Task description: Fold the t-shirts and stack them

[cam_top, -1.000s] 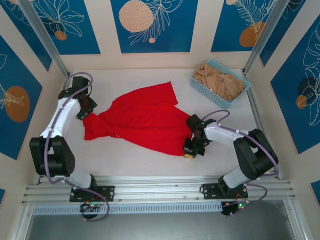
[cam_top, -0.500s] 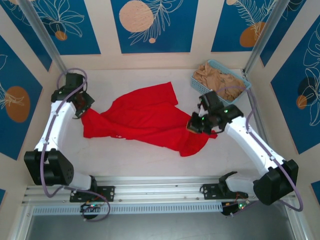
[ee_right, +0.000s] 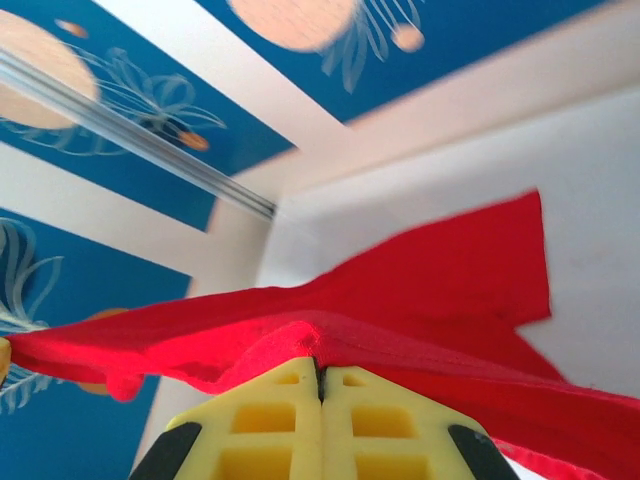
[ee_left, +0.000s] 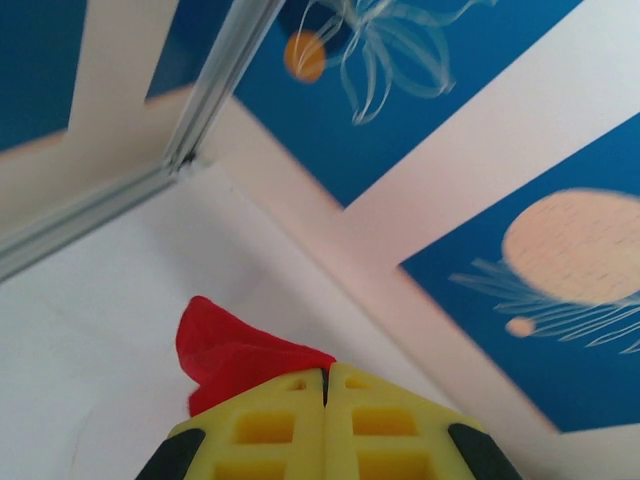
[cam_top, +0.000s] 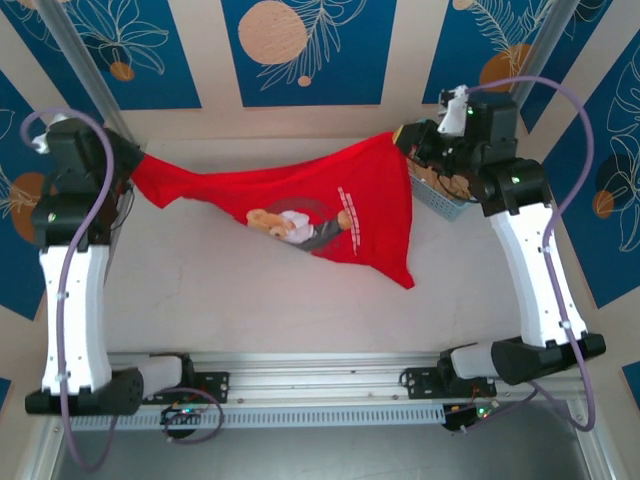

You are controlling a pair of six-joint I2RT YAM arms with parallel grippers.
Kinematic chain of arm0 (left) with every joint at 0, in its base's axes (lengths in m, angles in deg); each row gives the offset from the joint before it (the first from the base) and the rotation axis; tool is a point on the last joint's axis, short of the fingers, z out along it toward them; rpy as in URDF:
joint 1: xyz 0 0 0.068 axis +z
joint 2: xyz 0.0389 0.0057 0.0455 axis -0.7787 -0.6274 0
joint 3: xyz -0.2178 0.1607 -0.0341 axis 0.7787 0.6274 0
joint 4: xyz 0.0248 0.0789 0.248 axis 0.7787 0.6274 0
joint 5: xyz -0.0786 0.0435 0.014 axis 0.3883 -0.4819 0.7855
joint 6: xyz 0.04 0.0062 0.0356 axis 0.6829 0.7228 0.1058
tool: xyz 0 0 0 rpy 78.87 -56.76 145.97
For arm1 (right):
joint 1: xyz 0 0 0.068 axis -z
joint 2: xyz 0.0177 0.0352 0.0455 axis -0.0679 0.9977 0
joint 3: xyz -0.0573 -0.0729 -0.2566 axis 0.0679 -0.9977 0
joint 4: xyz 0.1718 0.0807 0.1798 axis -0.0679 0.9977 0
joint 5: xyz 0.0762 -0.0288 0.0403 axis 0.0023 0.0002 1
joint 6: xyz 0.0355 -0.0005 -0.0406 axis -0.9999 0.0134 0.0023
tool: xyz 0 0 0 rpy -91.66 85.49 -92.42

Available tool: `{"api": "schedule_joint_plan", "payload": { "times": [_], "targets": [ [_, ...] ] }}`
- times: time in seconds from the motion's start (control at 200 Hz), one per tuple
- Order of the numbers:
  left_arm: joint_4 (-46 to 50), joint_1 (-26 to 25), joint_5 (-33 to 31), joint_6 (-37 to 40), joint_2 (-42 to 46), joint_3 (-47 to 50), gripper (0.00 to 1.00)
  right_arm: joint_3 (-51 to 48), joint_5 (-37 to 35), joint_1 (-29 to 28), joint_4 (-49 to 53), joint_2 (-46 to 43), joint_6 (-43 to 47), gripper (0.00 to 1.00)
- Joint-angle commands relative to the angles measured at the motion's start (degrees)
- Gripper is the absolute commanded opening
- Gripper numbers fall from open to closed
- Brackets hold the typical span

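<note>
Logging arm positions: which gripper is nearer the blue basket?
Right. The right gripper holds the red t-shirt beside the basket; the left gripper is across the table.

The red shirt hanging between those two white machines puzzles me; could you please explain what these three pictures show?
Two white robot arms stand at the near edge of a table. The overhead picture looks down from above and behind them; the other two come from a camera on each wrist, yellow fingers in view. The left end effector and the right end effector are each shut on an edge of the red t-shirt, stretching it between them, its picture print showing. A light blue basket sits far right.
</note>
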Motion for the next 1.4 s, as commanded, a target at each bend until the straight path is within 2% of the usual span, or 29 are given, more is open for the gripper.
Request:
{"api": "schedule_joint_plan", "payload": {
  "times": [0.0,0.115,0.275,0.405,0.545,0.75,0.92,0.975,1.03,1.21,1.33,1.395],
  "targets": [
    [-6.69,-0.47,-4.04,0.66,5.5,-1.42,0.0,2.38,3.35,1.64,-3.94,-5.01,0.53,0.0],
    [-8.26,-0.44,-4.91,1.44,7.05,-5.2,0.0,3.07,4.6,2.99,-6.15,-8.13,-1.27,0.0],
    [-6.05,-0.43,-3.47,1.9,1.03,-15.76,0.0,4.87,6.07,3.65,-9.4,-6.56,-4.94,0.0],
    [-4.11,-0.06,-2.19,1.32,-7.8,-20.88,0.0,8.66,7.64,3.81,-12.07,0.66,-6.68,0.0],
    [-4.63,1.95,4.44,1.42,-19.82,-27.85,0.0,13.42,10.91,4.08,-18.21,10.75,-9.45,0.0],
    [-6.65,7.11,17.5,-2.62,-34.33,-39.16,0.0,31.3,14.84,5.16,-20.38,29.13,-12.4,0.0],
    [-6.89,9.88,22.8,-5.2,-41.77,-55.0,0.0,57.84,15.83,7.5,-15.0,45.14,-15.47,0.0],
    [-7.8,10.74,23.19,-6.52,-41.73,-57.09,0.0,63.76,16.39,8.94,-15.06,48.71,-18.19,0.0],
    [-9.03,11.45,23.29,-7.49,-40.19,-57.12,0.0,64.88,16.99,10.29,-16.72,49.72,-20.7,0.0],
    [-7.5,11.8,19.63,-5.99,-31.0,-54.78,0.0,54.88,18.37,12.93,-21.26,44.61,-22.05,0.0],
    [-8.28,10.9,15.24,-6.12,-19.28,-39.45,0.0,49.91,19.36,12.49,-18.99,42.16,-19.82,0.0],
    [-6.1,10.5,11.68,-8.09,-11.77,-27.15,0.0,46.56,19.54,11.22,-15.22,40.96,-17.01,0.0]
  ]
}}
